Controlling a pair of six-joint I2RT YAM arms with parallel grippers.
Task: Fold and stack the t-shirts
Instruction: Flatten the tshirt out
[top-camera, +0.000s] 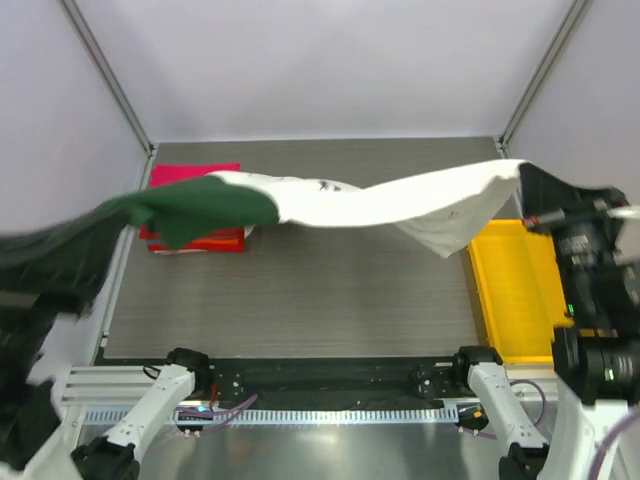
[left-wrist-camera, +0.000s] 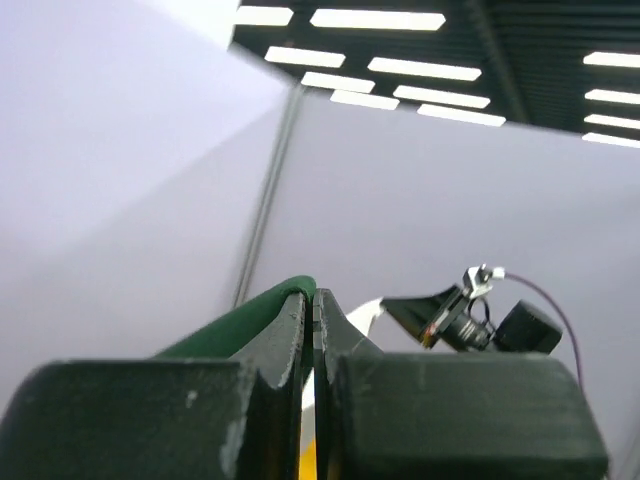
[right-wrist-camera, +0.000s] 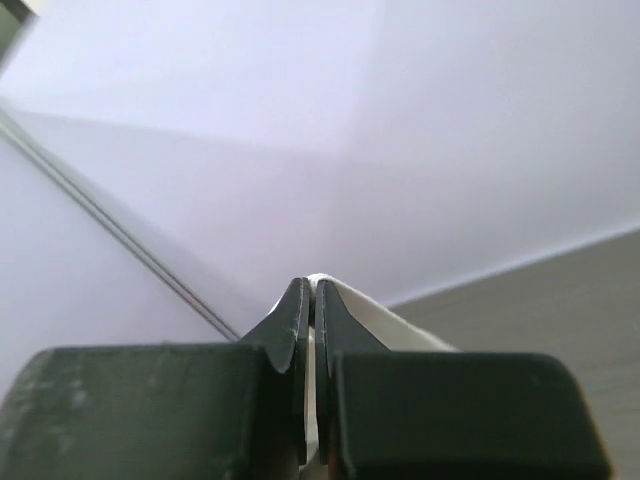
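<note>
The cream-white t-shirt (top-camera: 400, 200) with dark green parts (top-camera: 200, 205) hangs stretched in the air across the table, held at both ends. My left gripper (left-wrist-camera: 313, 296) is shut on its green end (left-wrist-camera: 245, 318); in the top view that gripper is lost in blurred green cloth at the far left. My right gripper (top-camera: 527, 188) is shut on the white end (right-wrist-camera: 400, 325), high above the right side. A folded magenta-pink t-shirt (top-camera: 190, 174) lies on a folded red one (top-camera: 205, 241) at the back left, partly hidden by the hanging cloth.
A yellow plastic tray (top-camera: 515, 290) stands along the table's right edge, below my right arm (top-camera: 590, 290). Metal frame posts (top-camera: 110, 80) rise at the back corners. The grey table top (top-camera: 300, 290) lies beneath the stretched shirt.
</note>
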